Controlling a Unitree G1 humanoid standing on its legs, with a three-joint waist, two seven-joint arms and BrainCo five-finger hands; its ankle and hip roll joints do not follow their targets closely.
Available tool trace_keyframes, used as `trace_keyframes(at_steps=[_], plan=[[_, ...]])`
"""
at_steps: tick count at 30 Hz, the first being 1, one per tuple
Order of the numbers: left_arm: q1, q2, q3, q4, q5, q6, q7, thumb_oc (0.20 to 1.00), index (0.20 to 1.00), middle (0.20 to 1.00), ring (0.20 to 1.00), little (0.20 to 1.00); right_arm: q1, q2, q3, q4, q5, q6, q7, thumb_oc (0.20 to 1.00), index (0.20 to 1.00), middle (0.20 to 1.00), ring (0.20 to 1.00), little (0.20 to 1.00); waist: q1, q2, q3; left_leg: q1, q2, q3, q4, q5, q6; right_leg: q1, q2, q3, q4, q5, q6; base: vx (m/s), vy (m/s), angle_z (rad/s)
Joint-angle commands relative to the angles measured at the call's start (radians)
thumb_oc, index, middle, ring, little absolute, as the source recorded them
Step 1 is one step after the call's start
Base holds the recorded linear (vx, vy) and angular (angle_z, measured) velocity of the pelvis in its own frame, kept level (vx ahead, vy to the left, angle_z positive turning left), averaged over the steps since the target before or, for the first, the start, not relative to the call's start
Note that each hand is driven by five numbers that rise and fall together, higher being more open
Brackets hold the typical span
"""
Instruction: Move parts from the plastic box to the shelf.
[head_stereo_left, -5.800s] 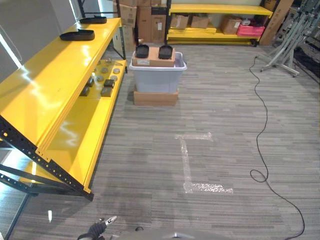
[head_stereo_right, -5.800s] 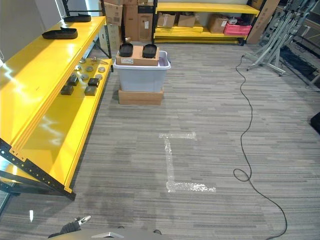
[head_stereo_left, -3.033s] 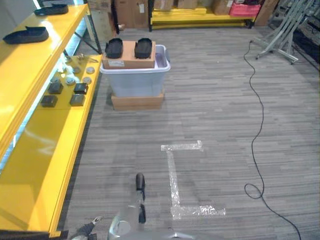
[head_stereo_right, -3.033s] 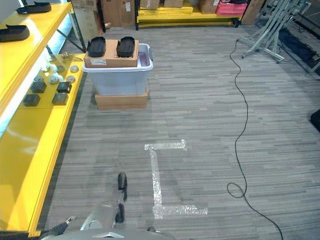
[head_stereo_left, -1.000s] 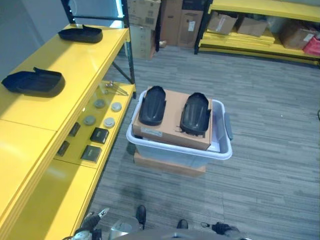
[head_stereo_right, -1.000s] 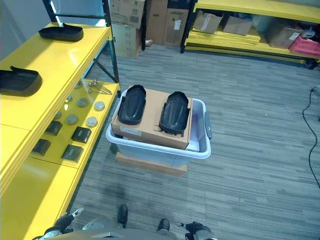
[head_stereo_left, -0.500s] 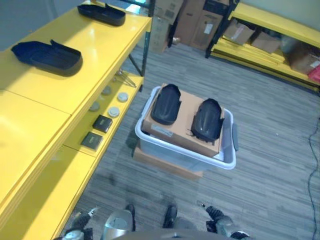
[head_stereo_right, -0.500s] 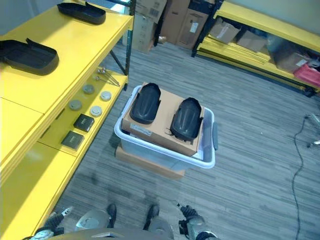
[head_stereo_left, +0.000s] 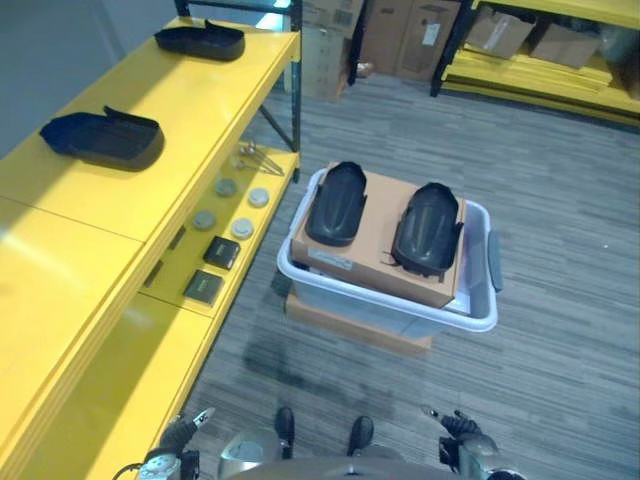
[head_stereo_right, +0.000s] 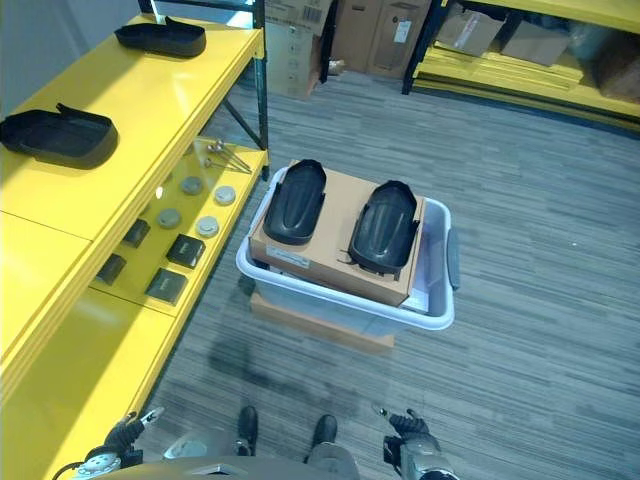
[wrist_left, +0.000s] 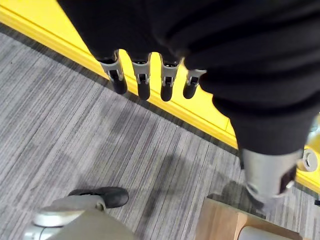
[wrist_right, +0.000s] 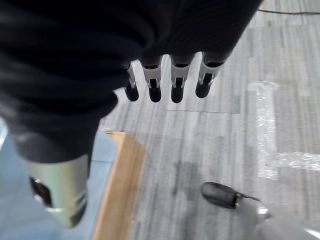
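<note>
I'm looking down on grey striped carpet flooring (head_stereo_left: 560, 220). A long yellow rack (head_stereo_left: 110, 230) with black posts runs along the left, its top glossy under the overhead light. Across the far end I see another yellow rack (head_stereo_right: 520, 60) loaded with cardboard cartons (head_stereo_right: 360, 30), more cartons stacked beside it.

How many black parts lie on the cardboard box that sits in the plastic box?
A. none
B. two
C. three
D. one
B: two black parts, one beside the other, lie side by side on the cardboard box inside the plastic box.
</note>
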Motion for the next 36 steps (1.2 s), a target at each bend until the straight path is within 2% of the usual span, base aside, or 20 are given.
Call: trace_keyframes(at_steps=[1, 2, 3, 5, 6, 10, 13, 16, 18, 19, 21, 23, 24, 26, 32, 36], plan=[[0.029, -0.007, -0.011, -0.039, 0.061, -0.026, 0.026, 1.000, 1.000, 1.000, 1.000, 1.000, -0.060, -0.093, -0.048, -0.432, -0.009, -0.066, -0.205, 1.000, 1.000, 1.000, 1.000, 1.000, 0.025, 0.027, -0.011, 0.016, 0.158, 0.006, 0.020, -0.031, -0.072, -0.061, -0.048, 0.031, 0.046, -0.033, 0.068, 0.05, 0.025, -0.02], [0.042, -0.006, 0.000, -0.046, 0.060, -0.031, 0.025, 1.000, 1.000, 1.000, 1.000, 1.000, -0.061, -0.107, -0.070, -0.524, -0.037, -0.061, -0.230, 1.000, 1.000, 1.000, 1.000, 1.000, 0.022, 0.027, -0.013, 0.018, 0.158, 0.009, 0.019, -0.032, -0.070, -0.062, -0.048, 0.033, 0.047, -0.035, 0.068, 0.03, 0.034, -0.09], [0.052, -0.004, 0.012, -0.050, 0.058, -0.033, 0.021, 1.000, 1.000, 1.000, 1.000, 1.000, -0.062, -0.116, -0.085, -0.577, -0.082, -0.105, -0.259, 1.000, 1.000, 1.000, 1.000, 1.000, 0.020, 0.026, -0.015, 0.018, 0.159, 0.011, 0.018, -0.033, -0.069, -0.062, -0.047, 0.035, 0.047, -0.036, 0.069, 0.01, 0.032, -0.14], [0.063, 0.005, 0.031, -0.046, 0.037, -0.046, 0.011, 1.000, 1.000, 1.000, 1.000, 1.000, -0.078, -0.172, -0.142, -0.743, -0.128, -0.098, -0.314, 1.000, 1.000, 1.000, 1.000, 1.000, 0.014, 0.027, -0.016, 0.021, 0.161, 0.018, 0.013, -0.035, -0.068, -0.065, -0.047, 0.036, 0.047, -0.039, 0.074, 0.00, 0.036, -0.08], [0.070, 0.010, 0.053, -0.042, 0.033, -0.050, -0.002, 1.000, 1.000, 1.000, 1.000, 1.000, -0.109, -0.238, -0.211, -0.861, -0.115, -0.084, -0.342, 1.000, 1.000, 1.000, 1.000, 1.000, 0.014, 0.027, -0.019, 0.024, 0.164, 0.024, 0.007, -0.037, -0.070, -0.063, -0.044, 0.036, 0.042, -0.043, 0.078, -0.01, 0.034, 0.02], [0.076, 0.011, 0.073, -0.024, 0.040, -0.052, -0.004, 1.000, 1.000, 1.000, 1.000, 1.000, -0.177, -0.335, -0.314, -0.947, -0.073, -0.094, -0.367, 1.000, 1.000, 1.000, 1.000, 1.000, 0.021, 0.023, -0.032, 0.035, 0.168, 0.033, -0.014, -0.032, -0.077, -0.045, -0.037, 0.029, 0.021, -0.050, 0.077, 0.01, 0.015, -0.02], [0.087, 0.007, 0.092, -0.003, 0.054, -0.057, -0.001, 1.000, 1.000, 1.000, 1.000, 1.000, -0.217, -0.374, -0.368, -0.979, -0.084, -0.052, -0.374, 1.000, 1.000, 1.000, 1.000, 1.000, 0.033, 0.021, -0.045, 0.047, 0.171, 0.034, -0.025, -0.032, -0.082, -0.026, -0.034, 0.020, 0.009, -0.056, 0.075, 0.06, 0.001, -0.05], [0.095, 0.001, 0.102, 0.022, 0.084, -0.068, 0.006, 1.000, 1.000, 1.000, 1.000, 1.000, -0.228, -0.390, -0.379, -0.958, -0.122, 0.019, -0.369, 1.000, 1.000, 1.000, 1.000, 1.000, 0.043, 0.019, -0.052, 0.056, 0.171, 0.029, -0.030, -0.029, -0.086, -0.009, -0.034, 0.012, 0.002, -0.058, 0.073, 0.11, -0.019, -0.03], [0.105, 0.003, 0.097, 0.023, 0.102, -0.074, 0.008, 1.000, 1.000, 1.000, 1.000, 1.000, -0.234, -0.388, -0.360, -0.859, -0.178, 0.076, -0.364, 1.000, 1.000, 1.000, 1.000, 1.000, 0.059, 0.020, -0.052, 0.051, 0.169, 0.018, -0.019, -0.030, -0.089, -0.004, -0.040, 0.002, 0.007, -0.059, 0.074, 0.15, -0.019, 0.00], [0.104, 0.003, 0.096, 0.023, 0.101, -0.075, 0.008, 1.000, 1.000, 1.000, 1.000, 1.000, -0.237, -0.390, -0.355, -0.849, -0.178, 0.083, -0.365, 1.000, 1.000, 1.000, 1.000, 1.000, 0.060, 0.020, -0.052, 0.049, 0.168, 0.017, -0.016, -0.030, -0.088, -0.006, -0.041, 0.001, 0.009, -0.059, 0.074, 0.08, -0.008, 0.01], [0.091, 0.019, 0.066, 0.018, 0.067, -0.089, -0.004, 1.000, 1.000, 1.000, 1.000, 1.000, -0.283, -0.408, -0.318, -0.694, -0.164, 0.087, -0.365, 1.000, 1.000, 1.000, 1.000, 1.000, 0.073, 0.027, -0.037, 0.008, 0.166, -0.002, 0.030, -0.038, -0.087, -0.039, -0.056, -0.004, 0.043, -0.061, 0.075, 0.00, 0.002, 0.02], [0.058, 0.039, 0.040, 0.010, 0.028, -0.098, -0.024, 1.000, 1.000, 1.000, 1.000, 1.000, -0.342, -0.431, -0.294, -0.568, -0.162, 0.064, -0.369, 1.000, 1.000, 1.000, 1.000, 1.000, 0.080, 0.034, -0.011, -0.047, 0.159, -0.019, 0.070, -0.043, -0.086, -0.082, -0.071, -0.007, 0.072, -0.061, 0.078, -0.22, 0.021, 0.06], [-0.018, 0.071, -0.012, -0.011, -0.051, -0.117, -0.061, 1.000, 1.000, 1.000, 1.000, 1.000, -0.464, -0.488, -0.243, -0.331, -0.156, -0.026, -0.366, 1.000, 1.000, 1.000, 1.000, 1.000, 0.089, 0.057, 0.049, -0.155, 0.148, -0.049, 0.136, -0.051, -0.083, -0.171, -0.093, -0.007, 0.122, -0.063, 0.079, -0.48, 0.013, 0.15], [-0.088, 0.091, -0.062, -0.033, -0.112, -0.134, -0.079, 1.000, 1.000, 1.000, 1.000, 1.000, -0.571, -0.521, -0.173, -0.155, -0.107, -0.093, -0.399, 1.000, 1.000, 1.000, 1.000, 1.000, 0.099, 0.074, 0.101, -0.250, 0.138, -0.080, 0.187, -0.049, -0.080, -0.257, -0.109, -0.007, 0.164, -0.058, 0.076, -0.40, -0.035, 0.25], [-0.138, 0.114, -0.133, -0.108, -0.173, -0.143, -0.084, 1.000, 1.000, 1.000, 1.000, 1.000, -0.699, -0.569, -0.082, 0.034, -0.004, -0.150, -0.420, 1.000, 1.000, 1.000, 1.000, 1.000, 0.121, 0.097, 0.178, -0.365, 0.125, -0.121, 0.226, -0.035, -0.078, -0.367, -0.119, -0.016, 0.217, -0.060, 0.067, -0.12, -0.065, 0.13], [-0.126, 0.125, -0.161, -0.147, -0.183, -0.138, -0.088, 1.000, 1.000, 1.000, 1.000, 1.000, -0.761, -0.594, -0.027, 0.097, 0.004, -0.140, -0.397, 1.000, 1.000, 1.000, 1.000, 1.000, 0.140, 0.112, 0.199, -0.369, 0.126, -0.125, 0.207, -0.040, -0.084, -0.379, -0.111, -0.013, 0.219, -0.074, 0.074, 0.03, -0.017, 0.14]])
